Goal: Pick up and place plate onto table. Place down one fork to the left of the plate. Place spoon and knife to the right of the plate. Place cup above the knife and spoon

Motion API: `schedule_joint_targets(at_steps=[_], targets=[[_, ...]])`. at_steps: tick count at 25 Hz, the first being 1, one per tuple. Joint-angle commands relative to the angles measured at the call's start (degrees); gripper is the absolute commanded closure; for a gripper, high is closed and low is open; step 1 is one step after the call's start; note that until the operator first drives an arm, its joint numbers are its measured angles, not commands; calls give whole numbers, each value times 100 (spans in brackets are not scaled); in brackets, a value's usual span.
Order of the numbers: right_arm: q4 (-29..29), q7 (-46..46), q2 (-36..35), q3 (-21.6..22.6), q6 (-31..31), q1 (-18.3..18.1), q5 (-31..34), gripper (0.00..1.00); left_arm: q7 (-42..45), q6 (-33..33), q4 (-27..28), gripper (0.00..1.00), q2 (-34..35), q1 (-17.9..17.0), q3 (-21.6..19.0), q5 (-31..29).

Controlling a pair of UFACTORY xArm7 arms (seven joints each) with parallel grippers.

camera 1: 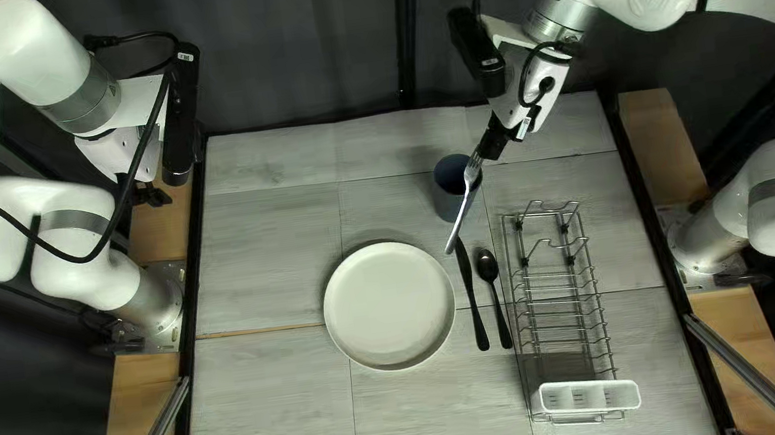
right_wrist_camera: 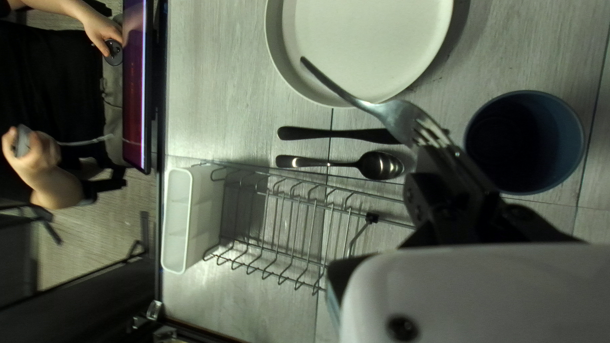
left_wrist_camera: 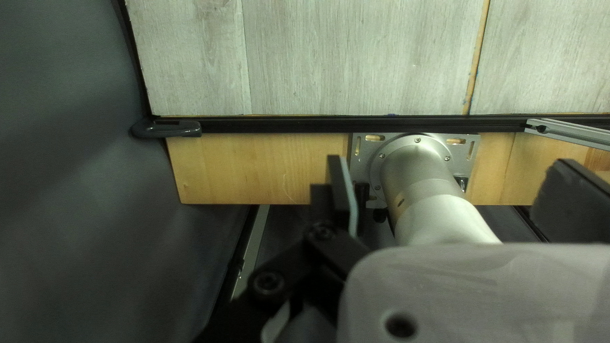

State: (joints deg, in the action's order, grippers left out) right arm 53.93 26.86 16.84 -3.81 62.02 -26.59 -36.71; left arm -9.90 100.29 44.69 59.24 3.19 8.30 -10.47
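One fork short of a finished setting
The left gripper [left_wrist_camera: 454, 198] stands spread, seemingly unneeded; the plate [camera 1: 389, 305] anchors the layout. The cup [camera 1: 445, 202] sits beyond the knife [camera 1: 479, 325] and spoon [camera 1: 487, 266], as asked. The right gripper [camera 1: 485, 155] is clenched on the fork [camera 1: 465, 199], apparently near its tines, handle hanging, perhaps to lower handle-first left of the plate.

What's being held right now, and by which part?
Fork, held at the tined end by the right claw; its handle sticks out free. The left claw is open and holds nothing.
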Motion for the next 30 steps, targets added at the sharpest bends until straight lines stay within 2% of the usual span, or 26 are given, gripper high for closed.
schedule_joint_targets(at_steps=[1, 13, 15, 16, 18, 20, 30], targets=[[-442, -814, 269, 36, -570, -239, -100, 100, 0, 0, 0, 0, 0, 0, 0, 0], [-442, -814, 269, 36, -570, -239, -100, 100, 53, -29, -43, 0, 25, 26, 76, 96], [-442, -814, 269, 36, -570, -239, -100, 100, 593, -658, -115, 0, -471, -3, -448, 95], [-442, -814, 269, 36, -570, -239, -100, 100, 733, -543, 9, 0, -425, 37, -658, 82], [-442, -814, 269, 36, -570, -239, -100, 100, 1222, -1164, -2, 0, -916, -8, -1036, 112], [-442, -814, 269, 36, -570, -239, -100, 100, 1289, -956, 241, 0, -897, 2, -1252, 129], [-442, -814, 269, 36, -570, -239, -100, 100, 1289, -956, 241, 0, -897, 2, -1252, 129]])
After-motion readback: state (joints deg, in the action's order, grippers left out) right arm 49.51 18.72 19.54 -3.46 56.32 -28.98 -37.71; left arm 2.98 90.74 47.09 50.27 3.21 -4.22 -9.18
